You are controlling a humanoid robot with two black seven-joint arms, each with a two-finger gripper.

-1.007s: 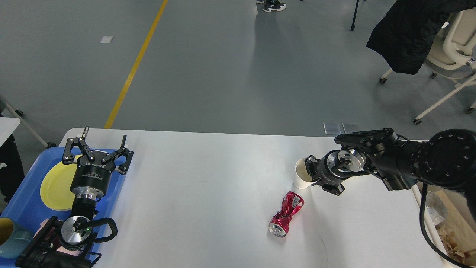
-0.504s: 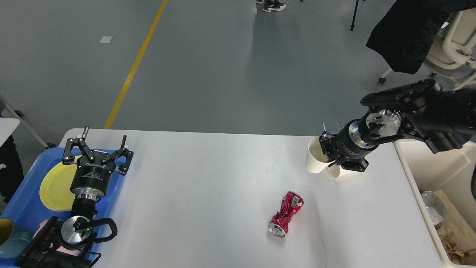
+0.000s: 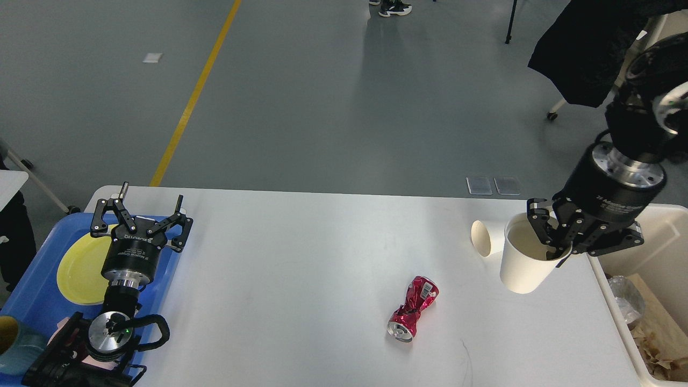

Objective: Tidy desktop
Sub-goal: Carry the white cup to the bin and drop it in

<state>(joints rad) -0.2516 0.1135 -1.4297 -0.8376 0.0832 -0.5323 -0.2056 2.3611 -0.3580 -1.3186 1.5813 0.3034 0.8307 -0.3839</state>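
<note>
The white desktop (image 3: 295, 258) fills the lower part of the head view. My right gripper (image 3: 553, 248) is shut on the rim of a white paper cup (image 3: 524, 269), holding it upright above the desktop's right end, one finger inside the cup. A second white paper cup (image 3: 482, 238) lies on its side just left of it. A crushed red can (image 3: 414, 309) lies on the desktop, centre-right. My left gripper (image 3: 141, 217) stands open over the blue tray (image 3: 32, 295) at the left edge, holding nothing.
The blue tray carries a yellow plate (image 3: 80, 269) and a teal mug (image 3: 16, 344). A cream bin (image 3: 653, 242) with crumpled waste inside stands right of the desktop. Beyond the desktop, a chair with a black coat (image 3: 586, 48) stands on the grey floor.
My right gripper has lifted the paper cup off the desktop and carried it right, toward the bin, turning to point downward. The second cup now lies exposed on its side. The left arm has not moved.
</note>
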